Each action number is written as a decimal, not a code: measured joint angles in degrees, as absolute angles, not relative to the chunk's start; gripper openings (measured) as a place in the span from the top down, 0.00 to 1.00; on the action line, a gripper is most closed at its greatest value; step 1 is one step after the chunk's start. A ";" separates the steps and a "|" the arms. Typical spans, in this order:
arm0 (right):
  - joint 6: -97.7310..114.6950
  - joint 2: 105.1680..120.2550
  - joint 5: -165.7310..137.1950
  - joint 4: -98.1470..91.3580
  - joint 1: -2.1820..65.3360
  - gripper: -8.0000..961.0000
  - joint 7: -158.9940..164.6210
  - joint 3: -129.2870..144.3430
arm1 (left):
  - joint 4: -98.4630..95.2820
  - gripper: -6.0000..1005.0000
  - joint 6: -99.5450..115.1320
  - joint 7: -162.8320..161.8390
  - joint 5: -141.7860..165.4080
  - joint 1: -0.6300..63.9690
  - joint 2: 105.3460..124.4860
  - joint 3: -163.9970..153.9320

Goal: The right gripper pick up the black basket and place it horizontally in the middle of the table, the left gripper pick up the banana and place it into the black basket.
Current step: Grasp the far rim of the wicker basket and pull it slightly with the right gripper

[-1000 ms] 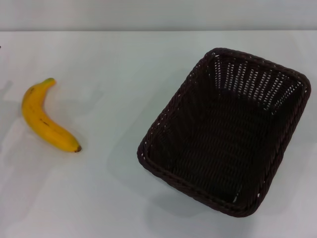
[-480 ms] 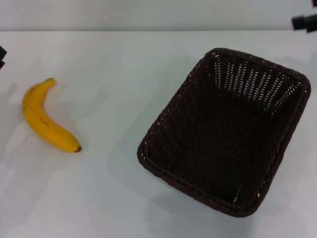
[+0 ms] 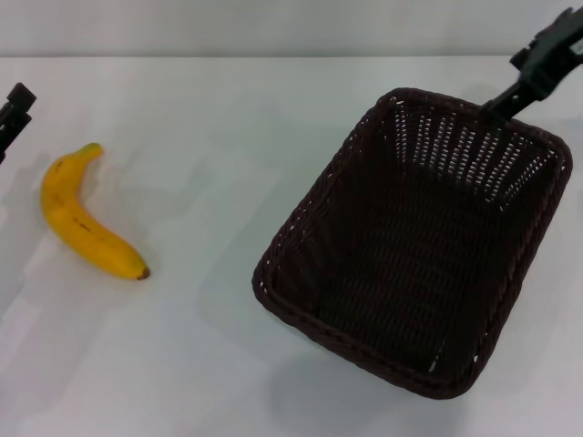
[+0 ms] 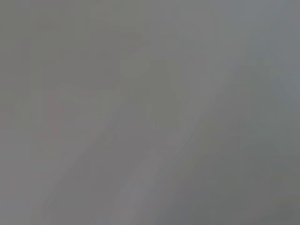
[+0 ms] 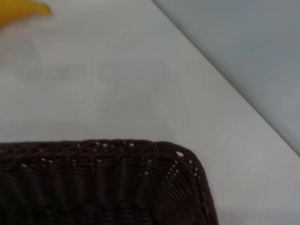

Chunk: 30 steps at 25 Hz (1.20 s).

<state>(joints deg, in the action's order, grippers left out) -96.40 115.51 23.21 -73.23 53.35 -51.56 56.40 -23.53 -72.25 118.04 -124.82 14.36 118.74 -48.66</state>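
Note:
The black basket (image 3: 310, 205) sits empty on the right half of the white table (image 3: 200, 346), turned at an angle. Its braided rim also shows in the right wrist view (image 5: 103, 147). The banana (image 3: 82, 218) lies on the table at the left, stem pointing away from me. A bit of it shows in the right wrist view (image 5: 21, 8). My right gripper (image 3: 537, 73) hangs at the far right, just above the basket's far corner. My left gripper (image 3: 13, 111) pokes in at the left edge, beyond the banana and apart from it. The left wrist view shows only grey blur.
The table's far edge (image 3: 273, 56) meets a grey wall behind the basket and banana. A bare stretch of tabletop (image 3: 209, 182) lies between the banana and the basket.
Both grippers have come into view. The right one moved in from the upper right toward the basket's far corner, and the left one moved in at the left edge. Basket and banana have not moved.

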 joint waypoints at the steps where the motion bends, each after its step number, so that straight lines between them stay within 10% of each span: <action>1: -95.67 115.47 22.82 -72.62 53.90 0.09 -50.35 58.25 | -23.50 0.13 -72.25 118.03 -124.71 14.33 118.76 -48.68; 30: -83.19 115.73 16.59 -36.56 71.75 0.11 -42.13 77.71 | -22.76 0.13 -73.65 117.98 -121.18 13.63 118.91 -48.69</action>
<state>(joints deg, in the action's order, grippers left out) -83.19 115.73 16.59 -36.56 71.75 -42.13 77.71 -22.76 -73.64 117.98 -121.18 13.63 118.91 -48.69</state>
